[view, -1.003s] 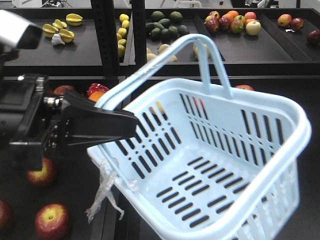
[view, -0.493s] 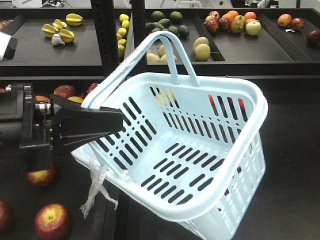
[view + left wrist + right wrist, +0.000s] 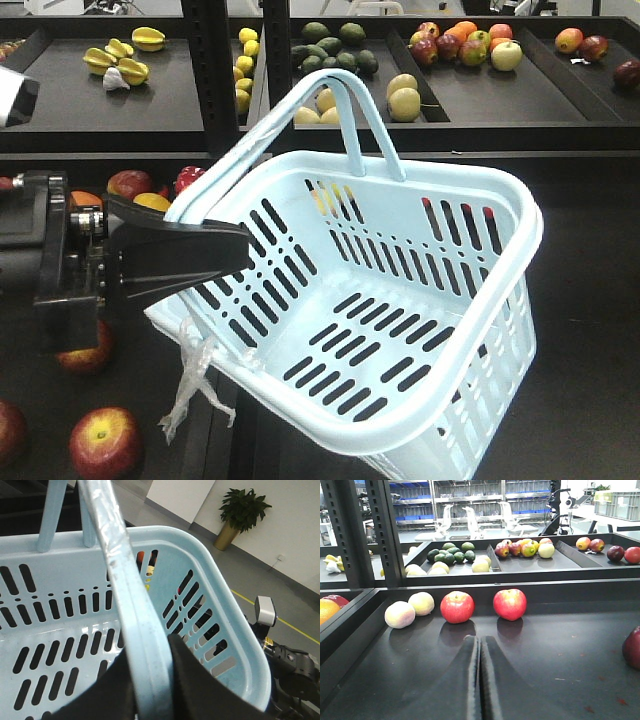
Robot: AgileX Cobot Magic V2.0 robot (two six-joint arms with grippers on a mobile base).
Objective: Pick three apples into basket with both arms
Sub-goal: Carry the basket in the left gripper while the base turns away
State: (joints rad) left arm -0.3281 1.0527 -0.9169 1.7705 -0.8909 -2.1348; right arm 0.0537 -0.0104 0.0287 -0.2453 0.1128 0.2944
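Note:
My left gripper [image 3: 243, 250] is shut on one hoop handle of the pale aqua basket [image 3: 470, 330] and holds it tilted in the air. The basket is empty, and a clear plastic scrap [image 3: 195, 375] hangs from its rim. In the left wrist view the handle [image 3: 135, 630] runs between the gripper [image 3: 150, 647] jaws. Red apples [image 3: 105, 440] lie on the dark shelf at lower left. My right gripper [image 3: 480, 639] is shut and empty, low over a dark shelf. Two red apples [image 3: 457, 607] [image 3: 510, 604] sit just beyond it, and a darker one [image 3: 632, 647] at the right edge.
Two pale yellow apples [image 3: 400, 614] lie left of the red ones, with an orange [image 3: 327, 611] beyond a divider. The upper shelf [image 3: 480, 100] holds avocados, starfruit, lemons and mixed apples. Black rack posts [image 3: 215, 70] stand at centre left. A potted plant [image 3: 240, 515] stands by a white wall.
The basket has swung left and up across the view, then settled slightly right and lower. My left gripper has shifted a little left, still holding the handle.

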